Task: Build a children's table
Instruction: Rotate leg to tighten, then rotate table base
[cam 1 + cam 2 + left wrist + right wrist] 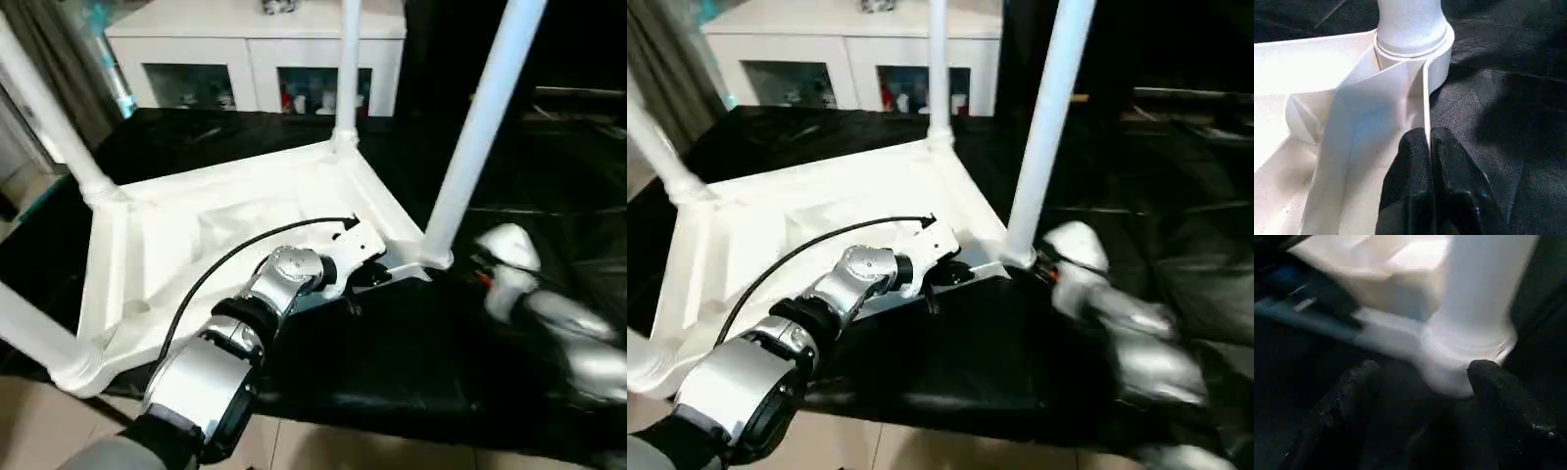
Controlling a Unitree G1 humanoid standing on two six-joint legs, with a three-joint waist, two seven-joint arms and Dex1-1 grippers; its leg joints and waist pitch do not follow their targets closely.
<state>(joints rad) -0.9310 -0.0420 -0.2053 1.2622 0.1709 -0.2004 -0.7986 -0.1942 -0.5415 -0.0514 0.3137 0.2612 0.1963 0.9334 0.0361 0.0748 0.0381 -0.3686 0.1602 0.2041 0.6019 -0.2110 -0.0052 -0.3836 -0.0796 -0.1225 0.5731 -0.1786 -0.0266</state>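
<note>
Children's table lies upside down on a black-sheeted table, its ribbed white underside facing up and four white tube legs rising from the corner sockets. Nearest to me, my left arm reaches forward over the near edge of the black sheet, a black cable looping along it. My left gripper has its two black fingers pressed together on the thin upright rim of the white top, one finger on each side of the rim, just short of a corner socket. To the right, my right arm comes in blurred over the black sheet. My right gripper has its fingers spread, pointing towards the flared foot of the near right leg where it enters its socket; I cannot tell whether the fingers touch it. Farther off, the near left leg and the far left leg slant out of view, and the far leg stands upright. Beyond the black sheet stands a white cabinet with glass doors.
</note>
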